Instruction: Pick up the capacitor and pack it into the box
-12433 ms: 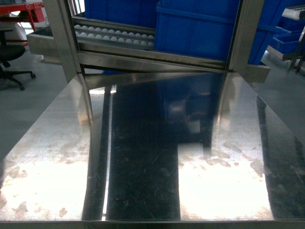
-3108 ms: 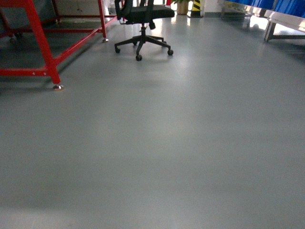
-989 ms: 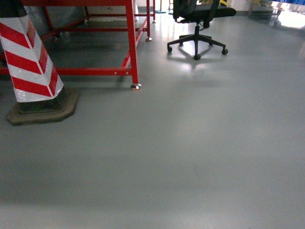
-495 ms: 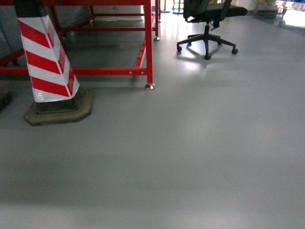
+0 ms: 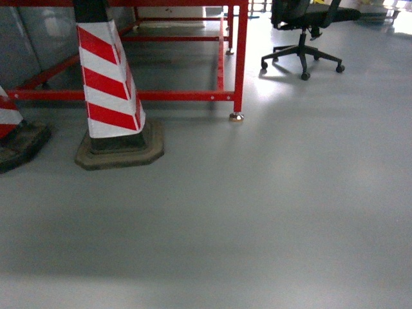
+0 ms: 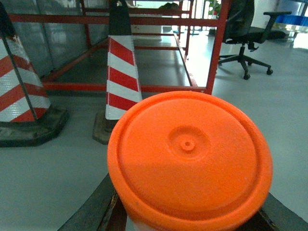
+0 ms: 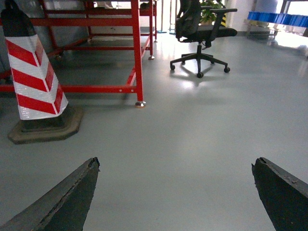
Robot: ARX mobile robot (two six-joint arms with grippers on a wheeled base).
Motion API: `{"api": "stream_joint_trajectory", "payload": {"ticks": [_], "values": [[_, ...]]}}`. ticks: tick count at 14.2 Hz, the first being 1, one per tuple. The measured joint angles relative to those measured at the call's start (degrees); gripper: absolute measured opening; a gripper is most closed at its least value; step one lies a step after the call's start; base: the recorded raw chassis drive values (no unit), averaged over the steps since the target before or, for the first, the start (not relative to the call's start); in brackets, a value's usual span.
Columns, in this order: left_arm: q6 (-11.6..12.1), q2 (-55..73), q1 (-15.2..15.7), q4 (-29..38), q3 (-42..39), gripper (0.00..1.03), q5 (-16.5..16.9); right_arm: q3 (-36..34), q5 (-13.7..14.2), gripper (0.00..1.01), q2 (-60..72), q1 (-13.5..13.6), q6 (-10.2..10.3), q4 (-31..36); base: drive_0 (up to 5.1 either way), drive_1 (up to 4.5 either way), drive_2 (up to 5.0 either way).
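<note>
Capacitor [image 6: 190, 161], an orange round-topped piece, sits clamped in the left pincer [image 6: 187, 211] while the right pincer [image 7: 175, 192] gapes wide and empty over grey floor [image 5: 270, 212], so carrying is in hand; next, the unseen box must be found.
</note>
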Motion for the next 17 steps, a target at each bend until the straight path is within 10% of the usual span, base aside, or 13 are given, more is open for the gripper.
{"api": "stream_joint_trajectory", "payload": {"ticks": [17], "values": [[0.0, 0.0, 0.0, -0.2, 0.0, 0.44, 0.0, 0.0, 0.0, 0.98, 0.0, 0.0, 0.0, -0.1, -5.0, 2.39, 2.4]]}}
